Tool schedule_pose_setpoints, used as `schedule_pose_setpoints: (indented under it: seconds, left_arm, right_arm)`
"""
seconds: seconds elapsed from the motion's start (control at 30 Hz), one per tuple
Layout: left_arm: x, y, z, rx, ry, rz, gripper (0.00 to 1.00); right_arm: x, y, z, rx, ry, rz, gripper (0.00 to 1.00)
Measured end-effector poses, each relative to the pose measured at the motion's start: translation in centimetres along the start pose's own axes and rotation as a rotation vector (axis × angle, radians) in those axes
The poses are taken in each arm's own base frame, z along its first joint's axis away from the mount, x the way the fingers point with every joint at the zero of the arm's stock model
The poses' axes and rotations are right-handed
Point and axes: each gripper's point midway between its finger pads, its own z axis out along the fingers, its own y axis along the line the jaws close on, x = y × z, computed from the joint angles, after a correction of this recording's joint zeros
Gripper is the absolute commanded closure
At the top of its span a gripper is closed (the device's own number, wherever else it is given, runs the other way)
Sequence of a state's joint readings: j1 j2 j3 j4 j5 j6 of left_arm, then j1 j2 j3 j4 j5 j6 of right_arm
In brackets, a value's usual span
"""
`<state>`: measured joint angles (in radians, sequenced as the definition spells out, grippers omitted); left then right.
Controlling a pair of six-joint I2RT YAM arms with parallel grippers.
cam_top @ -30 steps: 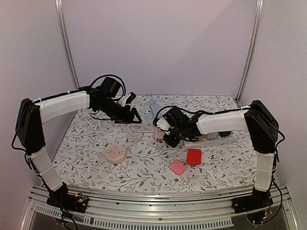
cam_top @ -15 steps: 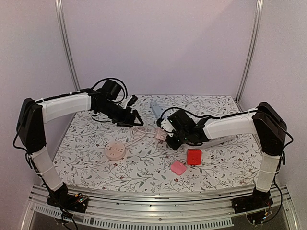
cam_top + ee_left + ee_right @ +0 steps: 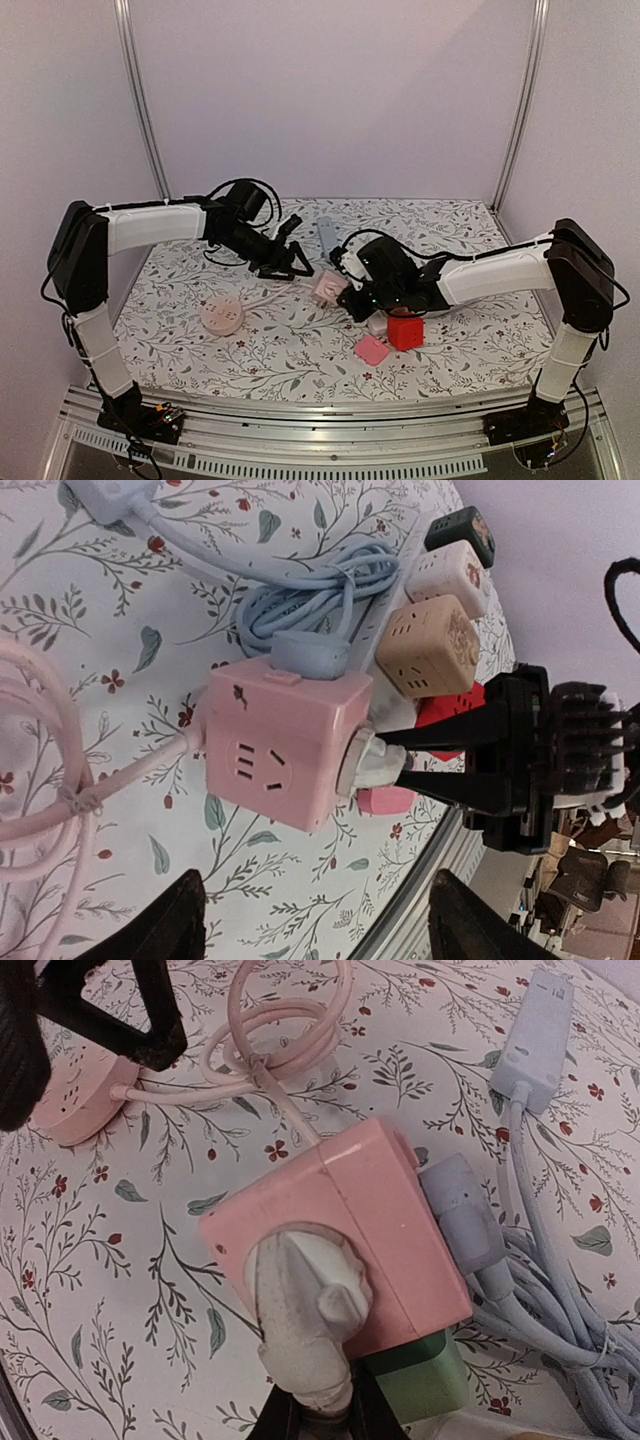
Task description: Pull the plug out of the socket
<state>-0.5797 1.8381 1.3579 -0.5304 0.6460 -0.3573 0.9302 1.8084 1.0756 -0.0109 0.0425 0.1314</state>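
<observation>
The pink cube socket (image 3: 327, 288) (image 3: 270, 740) (image 3: 380, 1210) is held up above mid-table with a grubby white plug (image 3: 300, 1320) (image 3: 375, 765) seated in one face. My right gripper (image 3: 355, 296) (image 3: 315, 1418) is shut on that plug from the right. Its black fingers (image 3: 440, 738) pinch the plug's body. A light blue plug (image 3: 305, 652) (image 3: 460, 1215) sits in another face of the cube. My left gripper (image 3: 290, 262) (image 3: 320, 920) hangs open just left of the cube. Nothing is between its fingers, and the cube lies ahead of them.
A round pink socket (image 3: 221, 316) (image 3: 75, 1100) is tied to the cube by a coiled pink cord (image 3: 290, 1020). A coiled blue cable (image 3: 320, 590) and strip (image 3: 325, 232), a beige cube (image 3: 430, 645), green cube (image 3: 420, 1380), red cube (image 3: 405, 330) and pink block (image 3: 372, 350) crowd the right.
My right gripper has closed on the white plug and its arm has risen a little. The left arm has swung right toward the cube. The round pink socket has slid a little left.
</observation>
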Motion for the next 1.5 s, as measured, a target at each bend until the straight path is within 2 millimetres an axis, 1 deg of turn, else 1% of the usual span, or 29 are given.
schedule_pose_setpoints:
  seconds: [0.2,0.33,0.43,0.47,0.53,0.63,0.97,1.07,1.13,1.17,1.23,1.33,1.43,1.5]
  left_arm:
    - [-0.2,-0.6,0.3,0.046,-0.003,-0.001,0.25]
    - [-0.1,-0.5,0.7,0.059,0.005,-0.007,0.25]
    - [0.2,-0.2,1.2,0.07,0.023,-0.023,0.23]
    - [0.4,-0.1,1.5,0.075,0.03,-0.029,0.2]
    - [0.6,0.0,2.0,0.091,0.046,-0.043,0.18]
    - [1.0,0.1,2.5,0.112,0.066,-0.058,0.17]
    - [1.0,0.1,2.8,0.124,0.07,-0.062,0.17]
    - [1.1,0.5,3.0,0.114,0.074,-0.065,0.2]
    - [1.2,0.6,3.1,0.108,0.074,-0.066,0.29]
    - [1.2,0.7,3.2,0.106,0.074,-0.064,0.32]
    - [1.2,0.7,3.2,0.105,0.075,-0.062,0.31]
    - [1.3,0.7,3.4,0.109,0.079,-0.058,0.27]
    - [1.5,0.8,3.7,0.114,0.088,-0.058,0.26]
    - [1.6,0.9,3.9,0.118,0.095,-0.062,0.28]
  right_arm:
    - [-0.1,3.3,-0.2,-0.094,-0.019,0.01,1.0]
    - [-0.2,4.6,-0.3,-0.135,-0.029,0.016,1.0]
    - [-0.4,4.8,-0.5,-0.146,-0.037,0.025,1.0]
    - [-0.3,4.8,-0.6,-0.147,-0.037,0.028,1.0]
    - [-0.5,4.8,-0.7,-0.151,-0.044,0.035,1.0]
    - [-0.6,5.0,-0.9,-0.162,-0.05,0.046,1.0]
    - [-0.5,5.1,-1.2,-0.175,-0.057,0.069,1.0]
    - [-0.6,5.3,-1.3,-0.187,-0.061,0.073,1.0]
    - [-0.9,5.5,-1.4,-0.199,-0.068,0.072,1.0]
    - [-1.0,5.6,-1.5,-0.205,-0.072,0.072,1.0]
    - [-1.1,5.8,-1.6,-0.216,-0.076,0.072,1.0]
    - [-1.2,6.0,-1.7,-0.225,-0.076,0.074,1.0]
    - [-1.2,6.0,-1.7,-0.226,-0.076,0.074,1.0]
    - [-1.2,6.0,-1.7,-0.227,-0.076,0.073,1.0]
